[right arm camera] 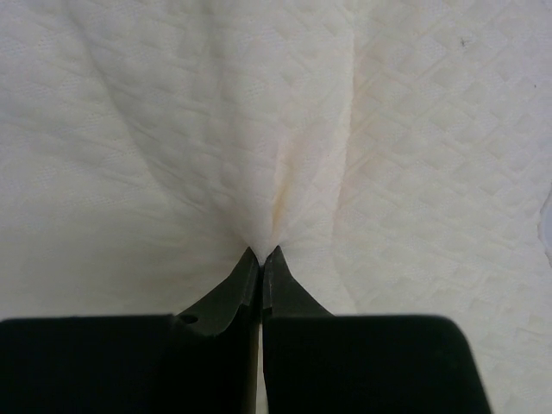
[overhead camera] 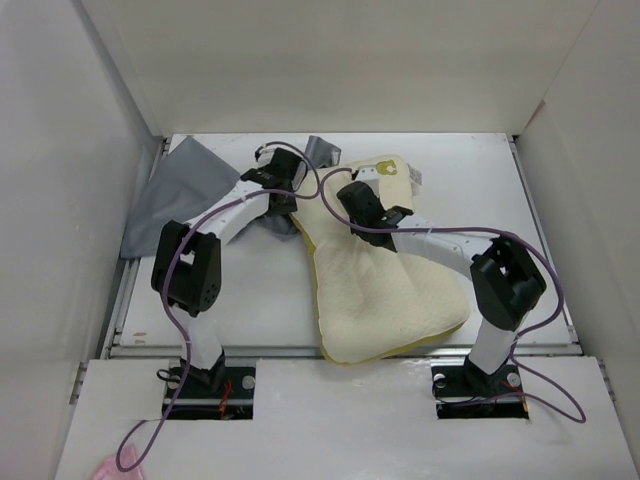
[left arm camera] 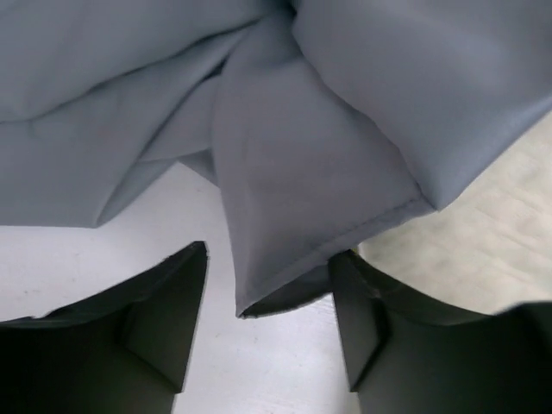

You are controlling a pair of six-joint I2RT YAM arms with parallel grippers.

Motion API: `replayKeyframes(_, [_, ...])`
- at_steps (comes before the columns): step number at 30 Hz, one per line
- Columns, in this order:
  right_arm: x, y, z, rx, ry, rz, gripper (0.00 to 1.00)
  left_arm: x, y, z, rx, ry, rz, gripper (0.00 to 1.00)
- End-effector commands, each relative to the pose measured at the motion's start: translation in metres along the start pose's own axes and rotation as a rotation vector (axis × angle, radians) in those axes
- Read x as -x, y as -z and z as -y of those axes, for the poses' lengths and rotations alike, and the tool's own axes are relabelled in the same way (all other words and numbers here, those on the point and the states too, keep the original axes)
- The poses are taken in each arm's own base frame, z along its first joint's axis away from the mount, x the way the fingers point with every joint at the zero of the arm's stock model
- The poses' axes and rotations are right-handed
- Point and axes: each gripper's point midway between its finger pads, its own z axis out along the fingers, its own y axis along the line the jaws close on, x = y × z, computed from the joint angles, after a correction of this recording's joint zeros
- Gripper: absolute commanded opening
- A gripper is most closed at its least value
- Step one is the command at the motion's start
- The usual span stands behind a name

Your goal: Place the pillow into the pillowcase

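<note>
Pillow: cream diamond-quilted cushion with a yellow edge, lying centre-right on white table; right gripper closed, pinching a pucker of its fabric. Pillowcase: limp, creased grey cloth, far left; its hemmed corner hangs between the parted jaws of left gripper.

White walls, white tabletop

A flat white table carries a quilted cream-yellow rectangular pillow. Left of the pillow, touching it, lies a limp grey fabric pillowcase.
</note>
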Motion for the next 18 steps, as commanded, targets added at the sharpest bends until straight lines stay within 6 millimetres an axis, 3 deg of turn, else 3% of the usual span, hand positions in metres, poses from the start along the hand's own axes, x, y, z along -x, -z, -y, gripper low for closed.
replayKeyframes(1, [0.035,0.005,0.002,-0.013,-0.03,0.093,0.0,0.023,0.016,-0.017,0.029,0.037,0.068,0.53])
replayKeyframes(3, [0.036,0.005,0.006,-0.034,-0.031,0.101,0.0,0.017,0.005,-0.019,0.042,0.022,0.039,0.41])
replayKeyframes(4, [0.034,0.005,0.007,-0.037,-0.025,0.093,0.0,0.013,0.001,-0.017,0.04,0.017,0.025,0.21])
replayKeyframes(5, [0.032,0.005,0.008,-0.04,-0.02,0.086,0.0,0.009,-0.002,-0.015,0.034,0.014,0.011,0.06])
replayKeyframes(6, [0.033,0.005,0.01,-0.052,-0.02,0.09,0.0,0.007,-0.005,-0.015,0.038,0.01,0.004,0.0])
replayKeyframes(7, [0.026,0.005,0.012,-0.059,-0.007,0.073,0.0,0.006,-0.005,-0.013,0.026,0.01,-0.004,0.0])
replayKeyframes(11, [0.015,0.003,0.018,-0.088,0.023,0.035,0.0,-0.012,0.036,-0.002,-0.048,0.025,0.012,0.0])
replayKeyframes(12, [0.011,0.001,0.017,-0.09,0.019,0.028,0.0,-0.013,0.065,0.012,-0.133,0.016,0.048,0.0])
replayKeyframes(13, [0.007,0.001,0.014,-0.067,0.025,0.009,0.0,-0.016,0.077,0.023,-0.193,0.033,0.066,0.0])
replayKeyframes(14, [0.006,0.001,0.011,-0.053,0.025,0.003,0.0,-0.038,0.079,0.024,-0.217,0.013,0.042,0.0])
replayKeyframes(16, [0.009,0.013,-0.011,0.013,0.046,0.027,0.0,-0.066,0.109,0.056,-0.394,-0.039,0.011,0.0])
replayKeyframes(18, [0.008,0.023,-0.027,0.059,0.079,0.044,0.0,-0.1,0.119,0.079,-0.52,-0.086,-0.067,0.0])
